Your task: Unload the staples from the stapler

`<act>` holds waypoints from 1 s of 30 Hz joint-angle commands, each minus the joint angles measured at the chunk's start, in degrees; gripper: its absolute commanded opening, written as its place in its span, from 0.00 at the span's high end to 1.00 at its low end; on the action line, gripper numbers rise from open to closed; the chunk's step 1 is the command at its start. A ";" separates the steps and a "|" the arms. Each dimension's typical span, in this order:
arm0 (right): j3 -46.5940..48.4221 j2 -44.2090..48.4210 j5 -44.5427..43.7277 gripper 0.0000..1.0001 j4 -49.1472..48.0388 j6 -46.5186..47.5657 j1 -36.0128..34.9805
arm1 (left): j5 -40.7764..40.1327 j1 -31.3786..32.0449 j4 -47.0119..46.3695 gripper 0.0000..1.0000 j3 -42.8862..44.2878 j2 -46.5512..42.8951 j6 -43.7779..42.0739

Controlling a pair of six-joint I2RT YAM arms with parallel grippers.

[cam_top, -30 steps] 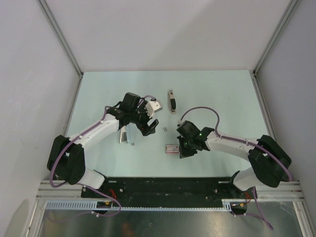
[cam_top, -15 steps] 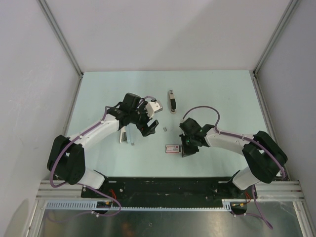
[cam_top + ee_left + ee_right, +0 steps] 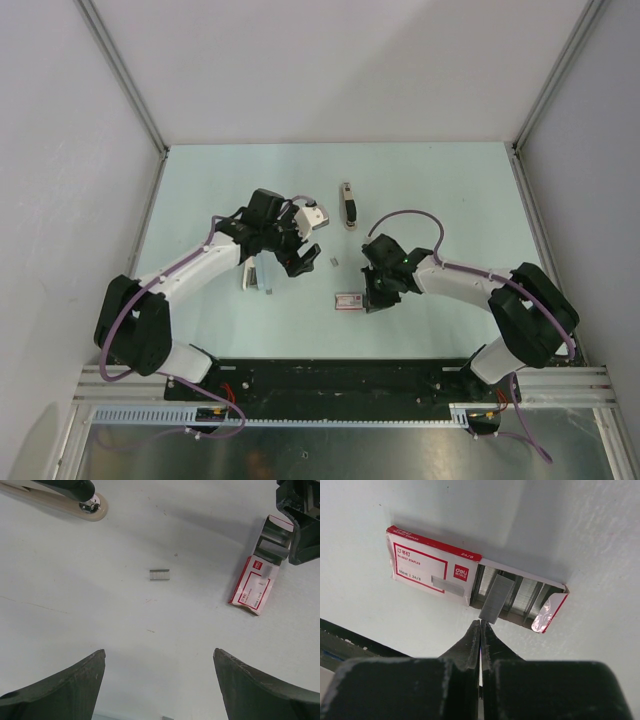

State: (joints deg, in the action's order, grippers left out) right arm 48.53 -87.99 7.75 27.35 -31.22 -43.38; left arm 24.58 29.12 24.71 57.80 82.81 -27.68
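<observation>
The stapler lies at the table's middle back; its end shows in the left wrist view. The staples, a tiny grey strip, lie loose on the table between the arms, also in the left wrist view. My left gripper is open and empty, hovering just near of the staples. My right gripper is shut, its tips touching the end of a longer grey staple strip that rests on the open end of the box.
The pink-and-white labelled staple box lies flat next to my right gripper, its end flap open, with rows of staples inside and a small grey piece on its label. A pale blue-and-white object lies under my left arm.
My right gripper has moved a little up and left, closing in on the open end of the box. The left arm, stapler and loose staples have not moved.
</observation>
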 commanded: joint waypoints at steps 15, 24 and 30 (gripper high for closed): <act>3.39 0.18 -2.93 0.97 -2.35 1.59 0.31 | 1.02 0.40 -0.61 0.07 -0.62 -2.94 -2.18; 4.31 6.64 3.53 0.88 -3.55 2.15 0.44 | 0.48 0.37 -0.62 0.05 -0.25 -2.98 -2.20; 4.48 14.08 2.07 0.67 -8.76 2.05 3.02 | -0.61 1.89 -0.66 0.01 1.02 -1.70 -2.74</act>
State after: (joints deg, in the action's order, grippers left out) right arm 50.24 -78.87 10.11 24.25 -30.00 -42.30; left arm 24.10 29.52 24.71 57.43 81.91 -28.56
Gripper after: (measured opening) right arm 0.255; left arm 0.986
